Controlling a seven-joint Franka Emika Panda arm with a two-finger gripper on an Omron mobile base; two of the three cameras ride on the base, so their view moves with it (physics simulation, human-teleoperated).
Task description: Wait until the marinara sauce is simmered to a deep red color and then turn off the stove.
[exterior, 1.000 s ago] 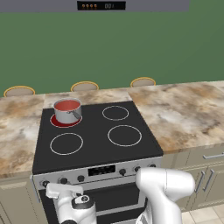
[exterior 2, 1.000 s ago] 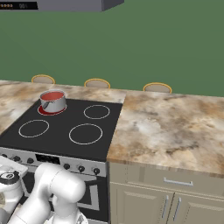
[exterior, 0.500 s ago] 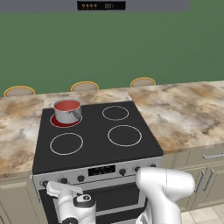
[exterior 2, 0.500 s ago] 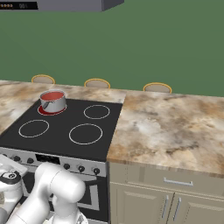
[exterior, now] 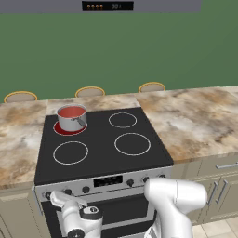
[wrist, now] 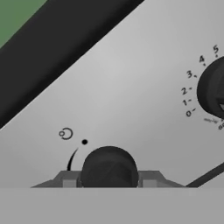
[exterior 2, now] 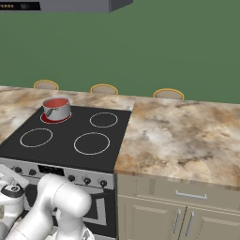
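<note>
While the red sauce sits in its pan on the stove, the claw is closed around a black knob.

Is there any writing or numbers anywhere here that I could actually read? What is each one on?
"0", "1", "2", "3", "4", "5": dial numbers around a black knob on the stove's silver front panel, hand view.
A small circle sign and a dot: on that panel above the nearer knob.
Hood display: orange digits, too blurred to read.
Stove's dark display: too small to read.
</note>
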